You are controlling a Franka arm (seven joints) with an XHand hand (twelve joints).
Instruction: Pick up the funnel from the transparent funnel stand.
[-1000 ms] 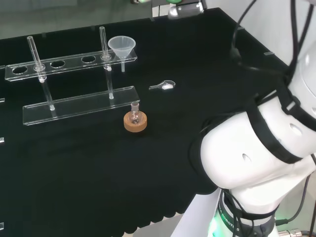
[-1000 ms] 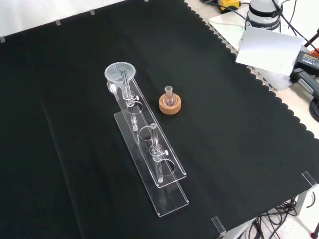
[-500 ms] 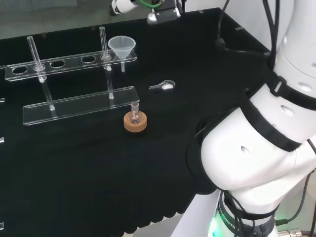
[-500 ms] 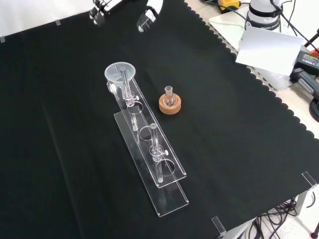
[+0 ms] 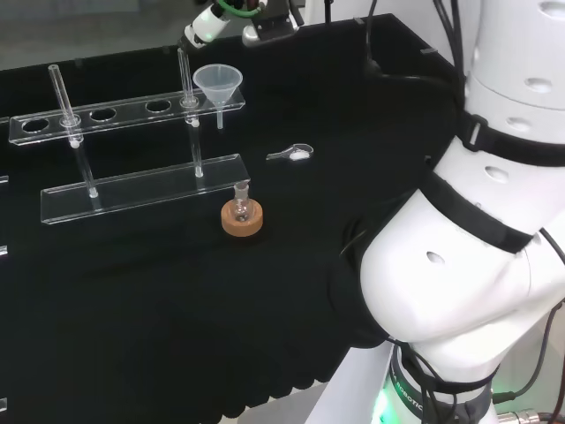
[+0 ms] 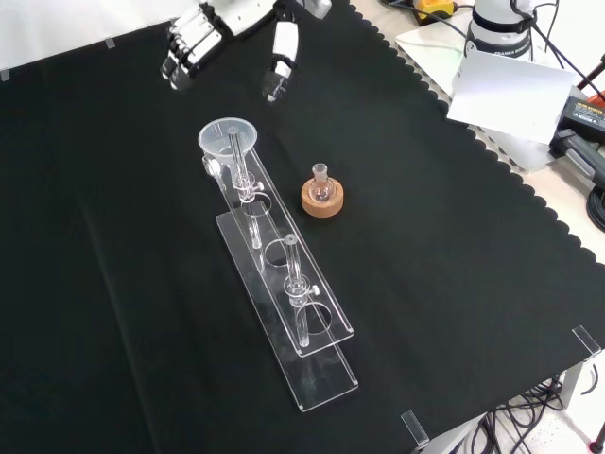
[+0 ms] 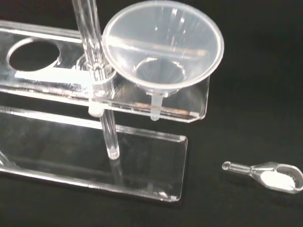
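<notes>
A clear funnel (image 6: 227, 139) sits in the end hole of the transparent funnel stand (image 6: 284, 293), at its far end in the front view. The hand (image 6: 232, 24) hovers beyond it, apart, fingers (image 6: 184, 52) straight and spread with the thumb (image 6: 281, 57) held away, gripping nothing. The wrist view adds a small clear spoon (image 7: 267, 173) on the cloth beside the stand. The head view shows a small flask on a cork ring (image 5: 242, 218) nearer than the stand.

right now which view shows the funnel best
The wrist view: the funnel is close, showing its bowl in the stand's end hole and its stem below. In the head view and front view it looks small.
</notes>
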